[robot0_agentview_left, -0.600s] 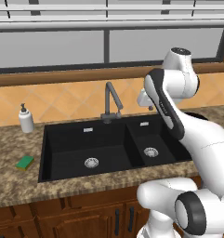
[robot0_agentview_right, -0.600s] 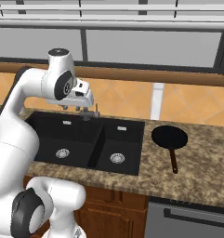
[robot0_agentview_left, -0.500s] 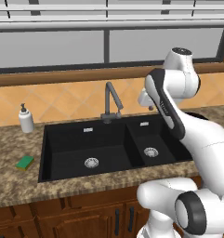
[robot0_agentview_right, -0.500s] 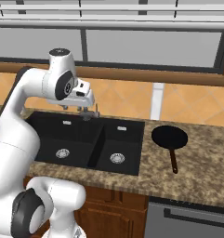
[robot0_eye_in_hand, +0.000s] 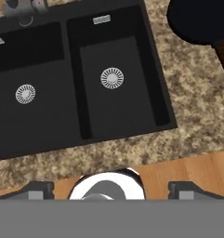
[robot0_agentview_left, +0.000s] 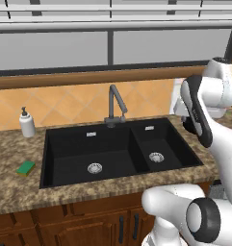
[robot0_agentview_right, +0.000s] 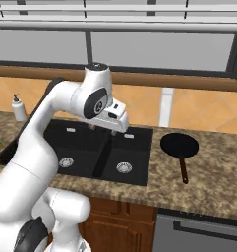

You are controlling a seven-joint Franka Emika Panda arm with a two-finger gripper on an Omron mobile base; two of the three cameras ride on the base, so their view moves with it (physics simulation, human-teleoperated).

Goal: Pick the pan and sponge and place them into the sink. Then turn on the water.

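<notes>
Gripper (robot0_eye_in_hand: 111,189) hangs above the sink (robot0_eye_in_hand: 132,125), jaws wide, holding nothing. Pan (robot0_agentview_right: 179,145) sits on the counter (robot0_agentview_right: 213,177), right of the sink.

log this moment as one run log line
gripper: open, empty, above sink | round black frying pan: on counter right of matte black double-basin sink | small green sponge: counter left of sink | water: off

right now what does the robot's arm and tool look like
The arm is glossy white, built of rounded tube segments with dark grey bands and round dark caps at the joints. The tool has two small dark grey finger tips on a white hand. No cables are visible.
</notes>
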